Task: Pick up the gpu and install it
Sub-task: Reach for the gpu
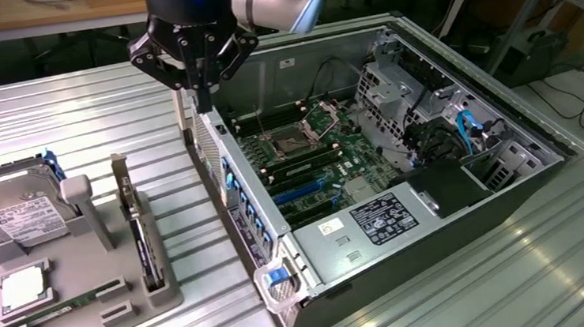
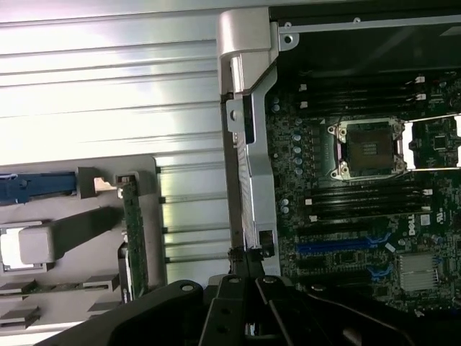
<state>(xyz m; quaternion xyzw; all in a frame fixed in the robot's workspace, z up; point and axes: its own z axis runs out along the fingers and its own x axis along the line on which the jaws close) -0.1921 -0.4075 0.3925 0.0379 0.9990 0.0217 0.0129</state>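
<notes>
Tool [image 1: 203, 100] pinched together above open computer case [image 1: 545, 153] edge, gpu [image 1: 142, 232] upright in grey tray [image 1: 83, 309], Dell logo [image 2: 407, 229] on motherboard [image 1: 307, 158]

Exterior view: elevated, angled down, mid-distance, taking in the whole open computer case [image 1: 383, 239] and the gray parts tray [image 1: 166, 297]. Wrist view: close, facing steeply down past the gripper [image 2: 248, 259]. Shared: case side wall, CPU socket [image 1: 295, 138], tray end.

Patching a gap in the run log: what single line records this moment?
pincer: shut, above computer case rear wall | gpu: upright in grey holder, untouched | install: not done
</notes>
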